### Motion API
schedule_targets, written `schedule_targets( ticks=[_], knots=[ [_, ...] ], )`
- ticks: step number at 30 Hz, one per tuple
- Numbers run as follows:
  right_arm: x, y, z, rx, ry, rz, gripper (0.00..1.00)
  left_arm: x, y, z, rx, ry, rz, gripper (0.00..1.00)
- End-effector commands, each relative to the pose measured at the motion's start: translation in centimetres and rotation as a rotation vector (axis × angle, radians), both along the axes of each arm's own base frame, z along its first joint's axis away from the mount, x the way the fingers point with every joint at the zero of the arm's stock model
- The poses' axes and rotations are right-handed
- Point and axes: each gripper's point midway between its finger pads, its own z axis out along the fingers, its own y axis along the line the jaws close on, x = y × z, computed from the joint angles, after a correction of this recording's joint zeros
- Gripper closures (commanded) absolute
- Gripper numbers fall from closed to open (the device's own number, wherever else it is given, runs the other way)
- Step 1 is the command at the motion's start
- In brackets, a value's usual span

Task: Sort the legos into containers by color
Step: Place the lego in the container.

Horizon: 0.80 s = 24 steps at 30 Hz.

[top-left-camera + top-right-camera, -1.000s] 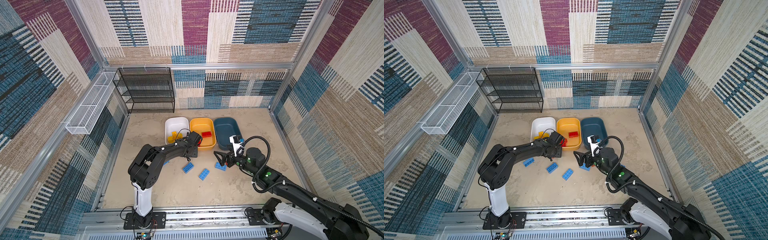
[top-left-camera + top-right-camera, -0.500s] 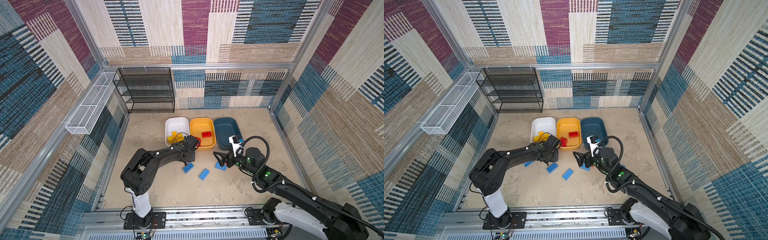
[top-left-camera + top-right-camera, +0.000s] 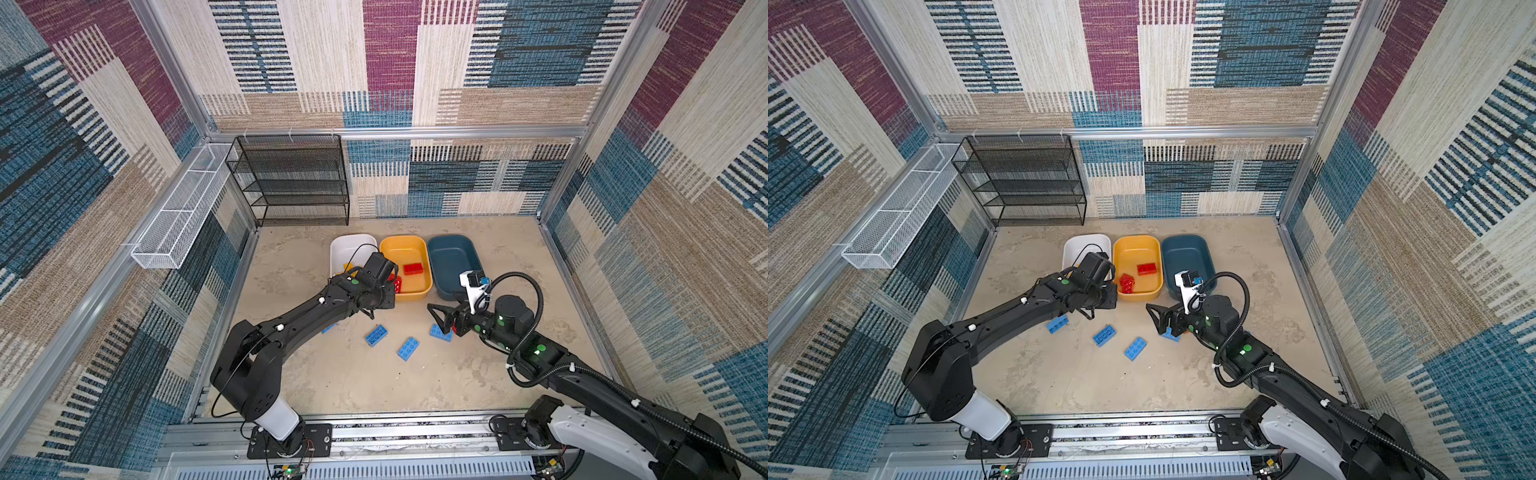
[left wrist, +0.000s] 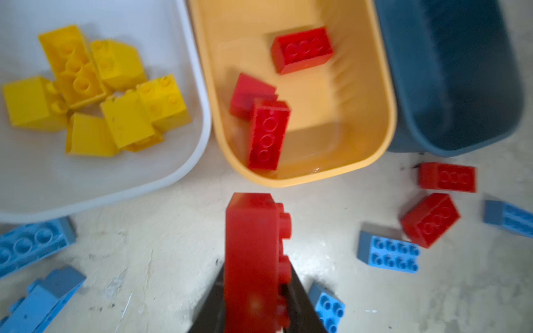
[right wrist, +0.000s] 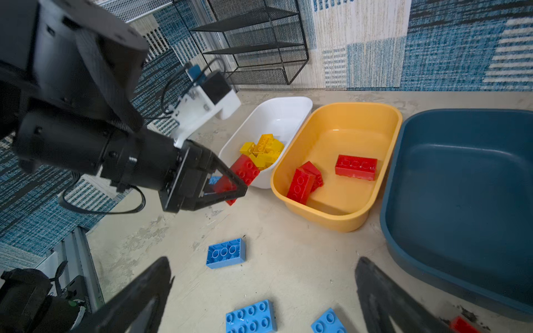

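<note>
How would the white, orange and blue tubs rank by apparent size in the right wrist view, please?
1. blue tub, nearest
2. orange tub
3. white tub, farthest
Nearness may explain this.

Patchwork woven walls [image 3: 390, 62] in blue, maroon and beige enclosed a scuffed beige desk [image 3: 353, 382]. A black mesh rack [image 3: 291, 183] stood at the back; a white wire basket [image 3: 183, 208] hung beside it.
</note>
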Motion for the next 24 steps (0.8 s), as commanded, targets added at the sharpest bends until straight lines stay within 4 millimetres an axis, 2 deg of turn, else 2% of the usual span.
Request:
schedule_targets(
  ticks=[1, 5, 7, 12, 17, 20, 24],
  knots=[
    [-0.5, -0.2, -0.4, 0.013, 0.041, -0.002, 0.0, 0.9, -1.6, 0.9, 0.024, -0.006, -0.113, 0.83],
    [-0.9, -1.1, -1.1, 0.014, 0.081, -0.039, 0.0, 3.4, -3.9, 1.1, 0.035, 0.005, -0.156, 0.83],
    [-0.9, -1.7, -1.6, 0.013, 0.109, -0.071, 0.0, 4.7, -4.9, 0.5, 0.042, 0.014, -0.168, 0.83],
    [-1.2, -2.9, -3.3, -0.009, 0.187, -0.132, 0.0, 7.5, -5.8, -1.5, 0.048, 0.064, -0.151, 0.83],
    [-1.3, -4.0, -4.7, -0.033, 0.234, -0.193, 0.0, 8.6, -6.3, -1.8, 0.045, 0.064, -0.145, 0.81],
    [-1.1, -4.6, -5.5, -0.051, 0.26, -0.235, 0.0, 8.8, -6.2, -1.5, 0.04, 0.06, -0.143, 0.71],
    [-0.6, -5.4, -6.7, -0.082, 0.297, -0.289, 0.0, 8.6, -6.0, 0.1, 0.038, 0.047, -0.149, 0.49]
  ],
)
